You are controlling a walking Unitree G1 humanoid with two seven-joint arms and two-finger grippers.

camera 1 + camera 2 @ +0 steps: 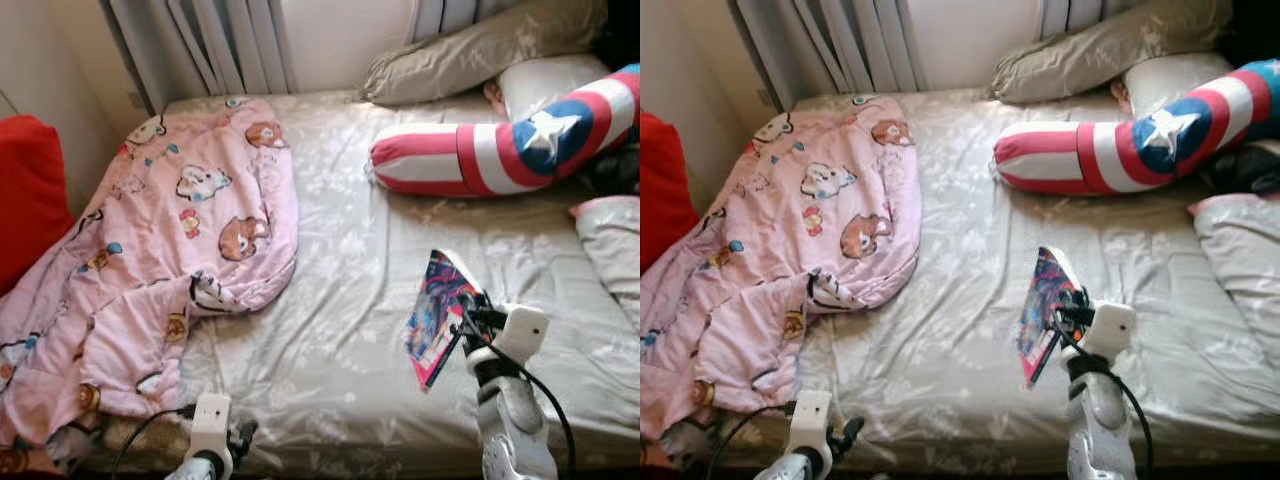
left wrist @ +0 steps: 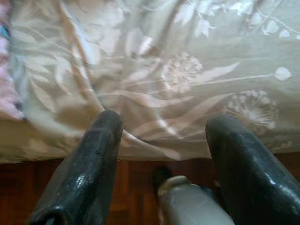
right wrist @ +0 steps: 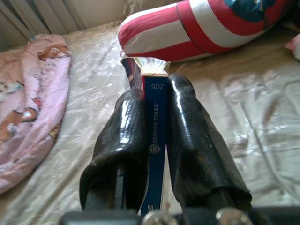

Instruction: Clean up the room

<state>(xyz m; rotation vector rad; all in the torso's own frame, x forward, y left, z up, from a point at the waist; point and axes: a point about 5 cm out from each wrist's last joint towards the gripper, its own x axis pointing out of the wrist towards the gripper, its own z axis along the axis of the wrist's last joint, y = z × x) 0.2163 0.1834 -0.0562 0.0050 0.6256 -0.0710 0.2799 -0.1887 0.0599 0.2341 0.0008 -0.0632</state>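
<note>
One thin book (image 1: 437, 312) — bright cover, blue spine — sits clamped between the right gripper's (image 3: 154, 136) fingers above the beige floral bedsheet (image 1: 340, 250). Left gripper (image 2: 161, 136) gapes empty; pink blanket (image 1: 170, 220) left, striped pillow (image 1: 500, 145) right.

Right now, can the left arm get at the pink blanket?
Probably yes: the left gripper is empty, jaws open, low at the bed's near edge, and the pink blanket hangs over that same edge nearby, nothing between.

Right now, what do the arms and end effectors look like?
Both arms end in white-silver wrist housings with black cables looping off them. The right end effector has two long, glossy black rounded fingers. The left end effector matches, with nothing between its fingers.
</note>
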